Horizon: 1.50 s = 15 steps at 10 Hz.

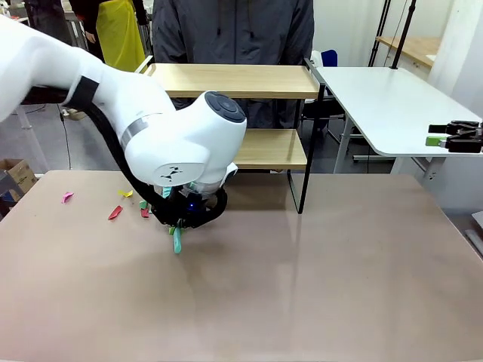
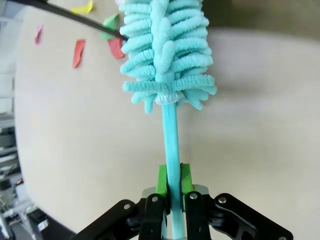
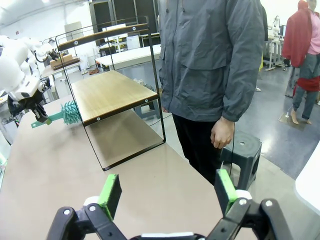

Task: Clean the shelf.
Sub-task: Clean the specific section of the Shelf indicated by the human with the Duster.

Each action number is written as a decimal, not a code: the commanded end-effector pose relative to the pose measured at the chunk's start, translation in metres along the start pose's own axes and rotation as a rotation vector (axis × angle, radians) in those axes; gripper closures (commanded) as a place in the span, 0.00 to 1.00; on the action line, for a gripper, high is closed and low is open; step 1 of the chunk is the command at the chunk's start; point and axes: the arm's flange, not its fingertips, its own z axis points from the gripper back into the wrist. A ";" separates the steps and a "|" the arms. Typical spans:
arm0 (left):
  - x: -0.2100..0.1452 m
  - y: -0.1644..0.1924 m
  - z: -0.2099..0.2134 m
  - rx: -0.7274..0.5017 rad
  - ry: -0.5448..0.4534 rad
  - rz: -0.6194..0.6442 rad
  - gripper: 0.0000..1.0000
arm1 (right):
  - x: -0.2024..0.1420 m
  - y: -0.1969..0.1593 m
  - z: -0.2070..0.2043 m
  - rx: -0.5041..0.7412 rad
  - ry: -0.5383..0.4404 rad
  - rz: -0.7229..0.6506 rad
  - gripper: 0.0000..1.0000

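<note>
The shelf (image 1: 249, 80) stands at the table's far side, two light wooden boards in a thin black frame; the right wrist view shows it too (image 3: 111, 93). My left gripper (image 2: 173, 180) is shut on the teal handle of a fluffy teal duster (image 2: 167, 50). From the front, the left gripper (image 1: 179, 225) hangs low over the table just in front of the shelf's left end, with the duster handle (image 1: 177, 241) poking out below it. My right gripper (image 3: 167, 195) is open and holds nothing. It hovers at the far right (image 1: 436, 134).
Small paper scraps lie on the brown table (image 1: 317, 271) left of my left arm: pink (image 1: 68, 197), red (image 1: 115, 213), yellow (image 1: 124, 193). A person (image 1: 234, 30) stands behind the shelf. A white side table (image 1: 377, 98) sits at the right, a grey stool (image 3: 245, 150) beside the person.
</note>
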 end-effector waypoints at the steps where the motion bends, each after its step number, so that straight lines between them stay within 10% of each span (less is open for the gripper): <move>1: -0.014 0.026 -0.001 -0.091 -0.036 -0.061 0.87 | 0.003 0.000 -0.001 0.001 0.003 0.006 0.00; 15: -0.022 0.185 -0.002 -0.665 -0.202 -0.980 0.87 | 0.003 0.000 -0.001 0.001 0.003 0.006 0.00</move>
